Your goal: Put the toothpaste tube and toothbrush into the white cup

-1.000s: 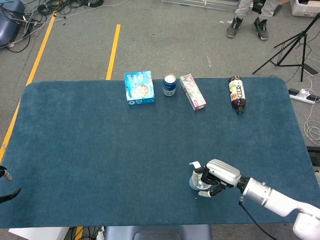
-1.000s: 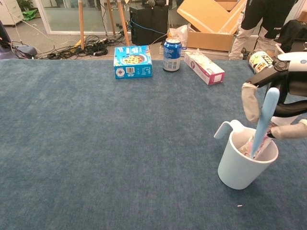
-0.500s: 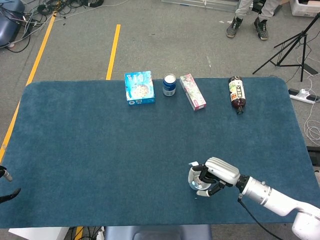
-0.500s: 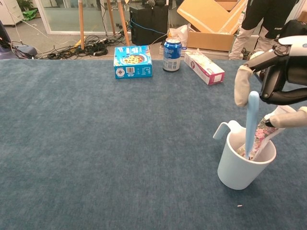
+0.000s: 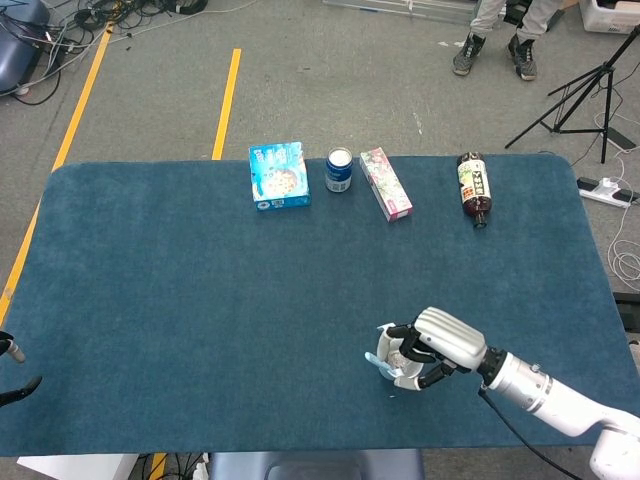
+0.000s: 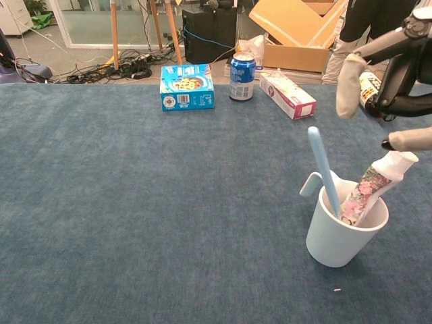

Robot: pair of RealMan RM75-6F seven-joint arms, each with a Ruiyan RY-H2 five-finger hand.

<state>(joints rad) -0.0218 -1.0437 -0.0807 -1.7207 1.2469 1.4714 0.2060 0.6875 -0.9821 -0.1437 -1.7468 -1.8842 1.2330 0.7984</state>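
The white cup (image 6: 341, 239) stands near the table's front right. A light blue toothbrush (image 6: 322, 170) stands in it and leans left over the rim by the handle. A flowered toothpaste tube (image 6: 374, 187) also sits in the cup, its white cap up and leaning right. My right hand (image 6: 398, 81) hovers above and right of the cup with fingers spread, holding nothing. From the head view this hand (image 5: 445, 345) covers most of the cup (image 5: 385, 365). Only dark finger slivers of my left hand (image 5: 12, 370) show at the left edge.
Along the far edge lie a blue box (image 6: 187, 86), a blue can (image 6: 242, 76), a pink-and-white carton (image 6: 288, 94) and a dark bottle (image 5: 473, 187) on its side. The table's front edge (image 5: 300, 452) is close to the cup.
My right hand let go of the toothbrush and rose away from the cup. The toothbrush tipped from leaning right to leaning left; the toothpaste tube now shows clearly.
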